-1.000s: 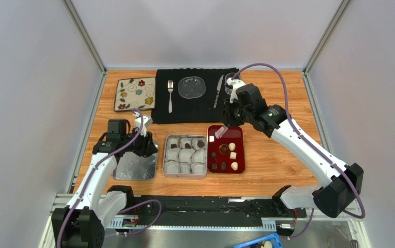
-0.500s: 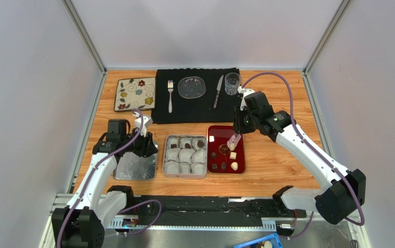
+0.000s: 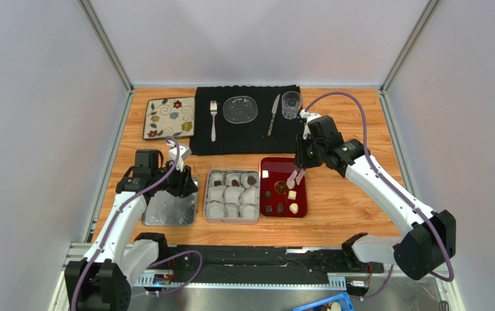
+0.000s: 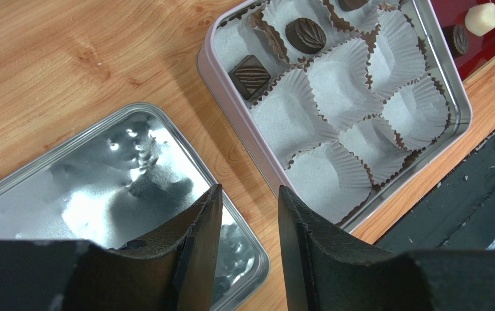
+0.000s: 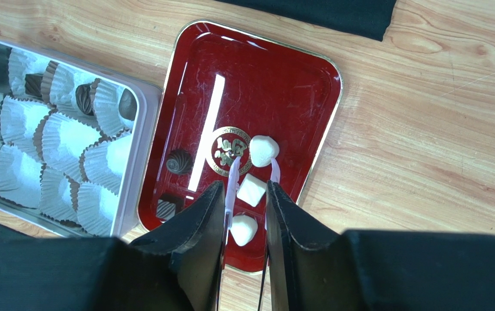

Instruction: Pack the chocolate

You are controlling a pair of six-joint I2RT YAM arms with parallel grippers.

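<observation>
On red tray (image 5: 308,78), illegible gold emblem (image 5: 225,151)

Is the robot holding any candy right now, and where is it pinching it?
No candy is held. The right gripper has open jaws above a square white chocolate on the red tray. The left gripper is open and empty.

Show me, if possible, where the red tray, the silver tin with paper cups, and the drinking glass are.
red tray (image 5: 276,91): right wrist view, bare red floor near its far corner.
silver tin (image 4: 230,81): left wrist view, its outer side wall.
drinking glass (image 3: 290,104): top external view, middle of the glass.
</observation>
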